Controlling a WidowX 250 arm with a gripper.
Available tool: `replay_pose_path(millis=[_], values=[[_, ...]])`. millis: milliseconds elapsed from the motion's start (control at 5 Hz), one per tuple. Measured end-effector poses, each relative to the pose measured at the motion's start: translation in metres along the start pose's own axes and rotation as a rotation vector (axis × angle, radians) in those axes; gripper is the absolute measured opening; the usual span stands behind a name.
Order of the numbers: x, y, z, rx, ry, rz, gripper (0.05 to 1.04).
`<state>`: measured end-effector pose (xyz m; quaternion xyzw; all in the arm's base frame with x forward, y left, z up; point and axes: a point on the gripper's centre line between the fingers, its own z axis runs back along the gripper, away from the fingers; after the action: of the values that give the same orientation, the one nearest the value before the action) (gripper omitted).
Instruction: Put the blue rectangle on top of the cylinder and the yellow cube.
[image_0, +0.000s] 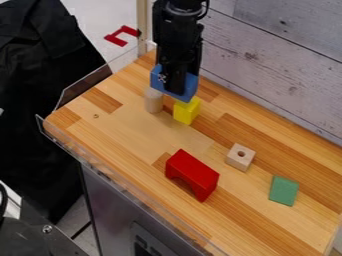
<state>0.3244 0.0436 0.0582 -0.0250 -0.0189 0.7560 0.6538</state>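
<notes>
gripper (175, 84) holds blue rectangle (190, 88) over cylinder (153, 102), yellow cube (186, 111); contact unclear

Blue rectangle (191, 88); yellow cube (186, 111); beige cylinder (153, 102); red arch (194, 171); green block (284, 190); brown-striped tabletop (123, 131).

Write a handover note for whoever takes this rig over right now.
Claw: over the work, at the blue rectangle; grip unconfirmed, so treat it as held.
Supports: cylinder and yellow cube stand side by side, a gap between.
Done: the blue rectangle is lined up across both.
Unclear: whether it rests on them or hovers just above.
Left: probably lower if needed, check it sits on both, release, back off gently. The red arch lies well off to the side.
</notes>
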Motion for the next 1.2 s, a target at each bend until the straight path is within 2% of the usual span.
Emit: replay_pose_path(millis=[800,1000,1200], values=[[0.006,-0.009,-0.021,0.047,0.036,0.023,0.56],[0.006,-0.01,-0.021,0.038,0.041,0.026,0.625],[0.003,-0.01,-0.021,0.04,0.07,0.021,0.897]])
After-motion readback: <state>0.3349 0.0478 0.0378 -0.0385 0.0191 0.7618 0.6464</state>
